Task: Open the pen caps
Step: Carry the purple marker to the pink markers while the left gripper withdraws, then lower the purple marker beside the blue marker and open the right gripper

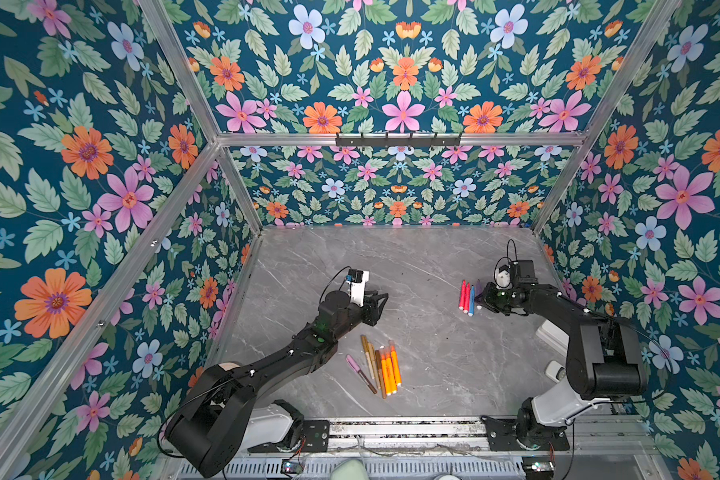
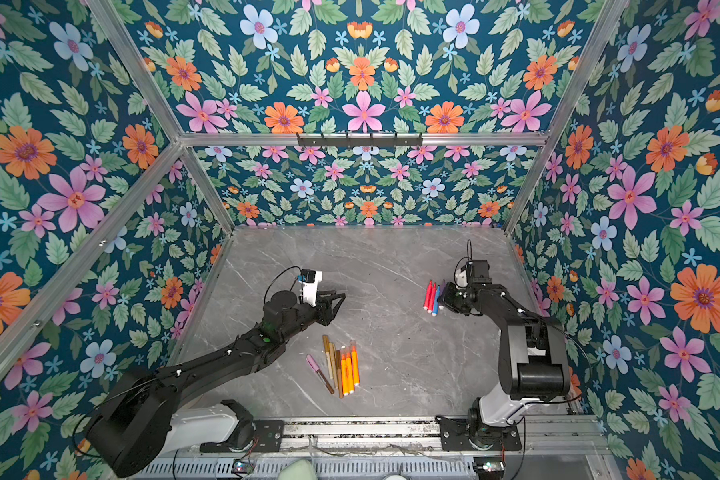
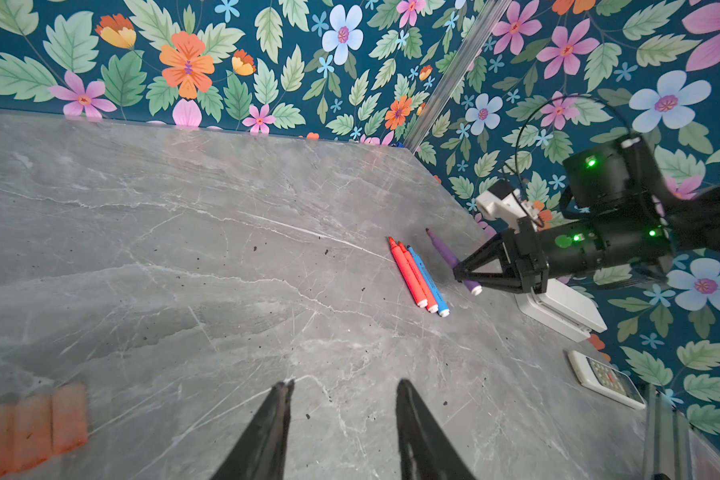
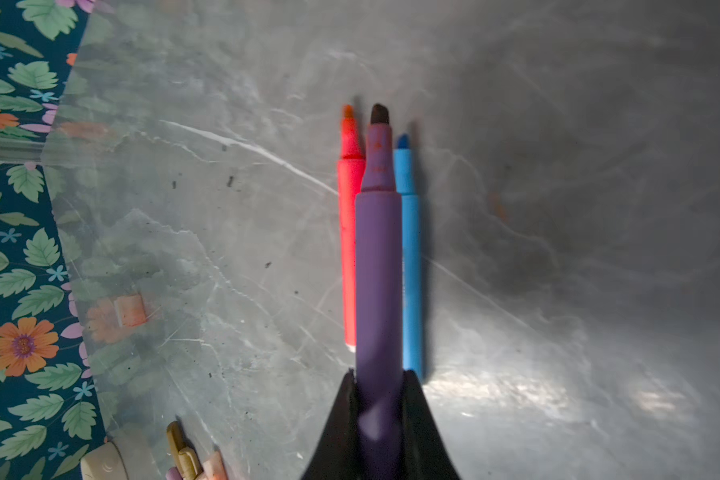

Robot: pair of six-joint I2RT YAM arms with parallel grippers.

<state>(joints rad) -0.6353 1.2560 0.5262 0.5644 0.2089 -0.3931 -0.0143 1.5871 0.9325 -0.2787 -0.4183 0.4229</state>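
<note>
Clamps an uncapped purple pen (image 4: 378, 270) in the closed right gripper (image 4: 379, 415), beside a red pen (image 4: 347, 249) and a blue pen (image 4: 410, 270) on the tabletop (image 4: 558, 208). Holds the left gripper (image 3: 345, 384) partly open and empty. Shows a pink pen cap (image 1: 353, 362) beside orange pens (image 1: 389, 372) near the left arm (image 1: 292, 357).

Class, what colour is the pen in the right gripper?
Purple pen; clearest in right wrist view.

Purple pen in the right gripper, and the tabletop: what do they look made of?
Purple pen: probably moulded plastic, matte; even colour, soft dull sheen, a stepped collar before the dark, likely felt, tip. Tabletop: grey marble look with white veins, semi-glossy, since it mirrors the wallpaper; real stone or printed laminate cannot be told.
</note>
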